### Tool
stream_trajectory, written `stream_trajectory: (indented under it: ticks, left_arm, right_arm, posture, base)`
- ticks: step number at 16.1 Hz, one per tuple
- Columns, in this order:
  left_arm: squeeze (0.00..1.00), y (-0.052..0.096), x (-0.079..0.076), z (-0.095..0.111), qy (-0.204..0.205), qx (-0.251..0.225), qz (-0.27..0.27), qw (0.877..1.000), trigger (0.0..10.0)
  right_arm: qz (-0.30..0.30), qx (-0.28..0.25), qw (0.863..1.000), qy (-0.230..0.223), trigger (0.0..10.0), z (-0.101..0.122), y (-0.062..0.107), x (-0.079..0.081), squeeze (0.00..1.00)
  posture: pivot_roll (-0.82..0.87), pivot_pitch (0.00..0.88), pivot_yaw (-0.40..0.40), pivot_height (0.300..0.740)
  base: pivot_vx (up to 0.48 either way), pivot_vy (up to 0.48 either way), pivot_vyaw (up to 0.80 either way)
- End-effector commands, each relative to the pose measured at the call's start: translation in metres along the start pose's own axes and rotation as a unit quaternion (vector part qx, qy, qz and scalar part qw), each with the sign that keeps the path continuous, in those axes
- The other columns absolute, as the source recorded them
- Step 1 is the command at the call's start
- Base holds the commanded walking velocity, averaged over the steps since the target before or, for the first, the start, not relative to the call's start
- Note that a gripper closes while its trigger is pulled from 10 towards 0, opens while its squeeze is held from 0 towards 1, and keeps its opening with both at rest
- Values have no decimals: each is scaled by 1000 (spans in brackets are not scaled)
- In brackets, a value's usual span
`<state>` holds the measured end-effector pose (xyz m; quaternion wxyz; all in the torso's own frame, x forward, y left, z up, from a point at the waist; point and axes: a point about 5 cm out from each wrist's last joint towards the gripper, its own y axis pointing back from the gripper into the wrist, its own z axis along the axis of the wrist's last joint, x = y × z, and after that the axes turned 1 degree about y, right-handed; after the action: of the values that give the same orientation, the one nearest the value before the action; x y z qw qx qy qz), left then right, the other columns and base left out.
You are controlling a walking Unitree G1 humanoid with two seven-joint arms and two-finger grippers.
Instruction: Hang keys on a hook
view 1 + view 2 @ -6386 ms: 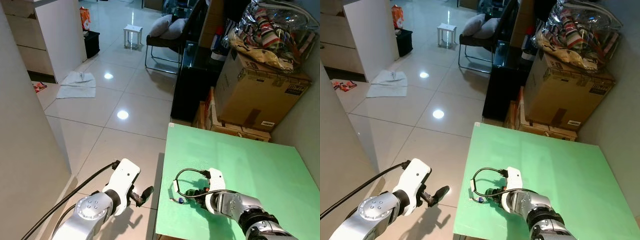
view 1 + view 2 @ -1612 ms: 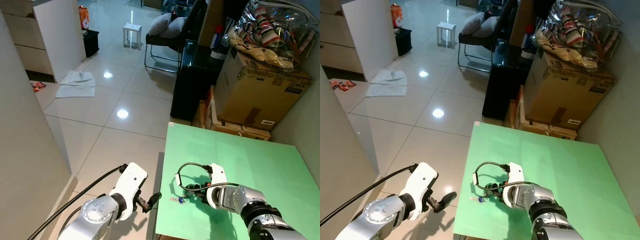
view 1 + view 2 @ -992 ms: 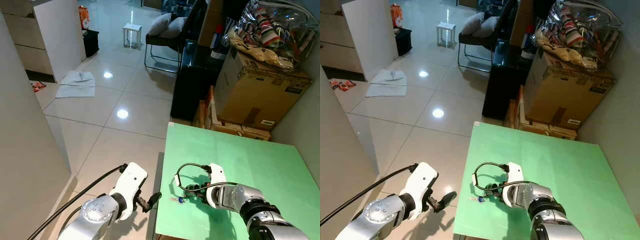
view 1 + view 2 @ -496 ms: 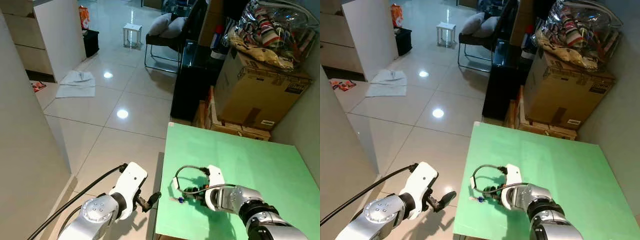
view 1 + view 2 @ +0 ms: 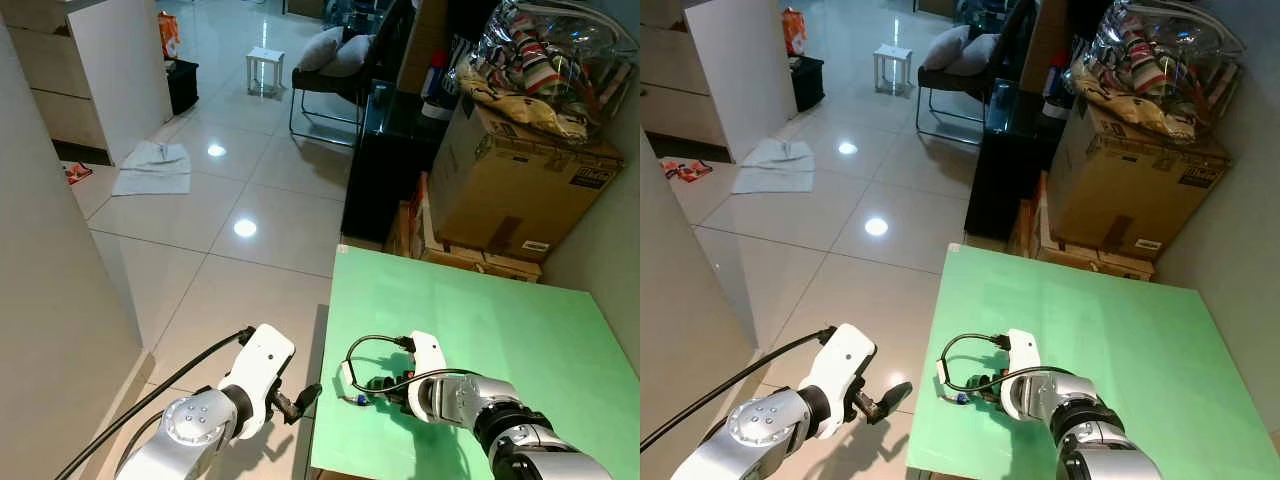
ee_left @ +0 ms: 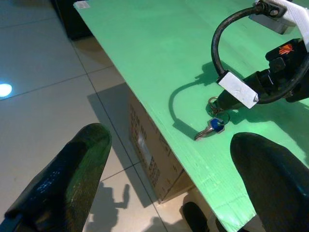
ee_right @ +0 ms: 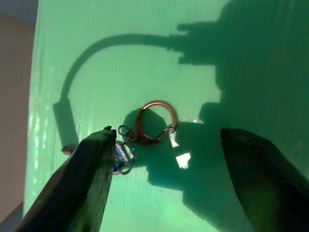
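A small bunch of keys (image 5: 351, 400) with a blue-headed key (image 6: 215, 125) and a copper ring (image 7: 155, 121) lies on the green table (image 5: 500, 310) near its front left corner. My right gripper (image 7: 166, 130) is low over the table, open, its two black fingers standing either side of the ring without touching it. My left gripper (image 6: 169, 135) is open too and holds nothing. It hangs over the floor just off the table's left edge (image 5: 300, 398), pointing toward the keys.
A cardboard box (image 5: 515, 190) topped by a clear bag of fabrics stands behind the table, with a black cabinet (image 5: 385, 160) beside it. Farther off are a chair (image 5: 330, 70), a white stool (image 5: 265, 68) and a cloth (image 5: 155, 168) on the tiled floor. A white wall (image 5: 50, 300) is close on my left.
My right gripper is at about the same place and height as before. The left arm moved closer to the table edge several seconds ago and has held still since. The keys lie where they were.
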<state>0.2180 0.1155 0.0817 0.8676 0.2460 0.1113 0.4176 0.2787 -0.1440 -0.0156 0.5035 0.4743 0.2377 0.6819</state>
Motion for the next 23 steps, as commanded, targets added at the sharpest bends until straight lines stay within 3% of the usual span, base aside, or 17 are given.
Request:
stream_trajectory:
  ticks: [1,6,7,9,20,22,23]
  left_arm:
    - [0,-2,-2,1,-3,-1,-4,1000,10000]
    - [0,-1,-2,0,-2,-1,-5,1000,10000]
    - [0,-1,-2,0,-2,-1,-5,1000,10000]
    - [0,-1,-3,0,-2,-1,-5,1000,10000]
    - [0,1,-9,0,3,-1,-23,1000,10000]
    - [0,2,-12,3,0,-10,-38,999,10000]
    - [0,4,-16,9,-4,-37,-56,998,10000]
  right_arm:
    - [-21,-3,1000,8,10000,-1,3,-11,0]
    - [-16,-12,1000,-1,10000,0,2,-8,0]
    - [-9,-13,1000,-6,7333,0,1,-6,0]
    - [-6,-13,1000,-2,0,0,1,-5,0]
    - [2,-12,1000,-3,0,-3,0,-6,0]
    - [11,-13,1000,-3,0,-4,-1,-4,0]
    - [18,-13,1000,-3,0,-4,-1,-3,0]
  posture:
    - [48,37,-141,740]
    - [49,42,-140,740]
    - [49,44,-139,740]
    - [50,46,-139,740]
    - [48,56,-138,740]
    - [48,57,-137,740]
    - [47,58,-137,740]
  base:
    - [0,0,0]
    - [0,0,0]
    - [0,0,0]
    - [0,0,0]
    - [0,0,0]
    - [0,0,0]
    - [0,0,0]
